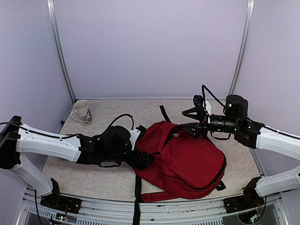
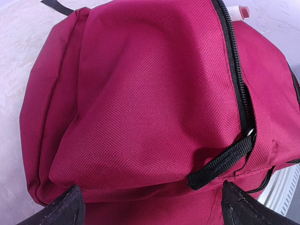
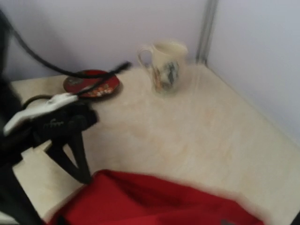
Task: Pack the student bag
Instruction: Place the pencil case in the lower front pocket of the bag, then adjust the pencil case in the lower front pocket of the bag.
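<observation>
The student bag [image 1: 185, 161] is a dark-red backpack lying flat in the middle of the table. My left gripper [image 1: 143, 159] is at its left edge. In the left wrist view the bag [image 2: 140, 93] fills the frame, and the left gripper [image 2: 157, 211] is open, with one black fingertip [image 2: 70, 208] at each lower side of the fabric. A black zipper [image 2: 234, 70] and its black pull strap [image 2: 220, 164] show at the right. My right gripper [image 1: 197, 128] is at the bag's top edge. In the blurred right wrist view its fingers do not show above the bag [image 3: 154, 201].
A cream mug [image 1: 82, 112] stands at the back left and also shows in the right wrist view [image 3: 165, 63]. A blurred red round thing [image 3: 91, 84] lies left of the mug there. A black strap [image 1: 138, 197] hangs over the table's front edge. Walls enclose three sides.
</observation>
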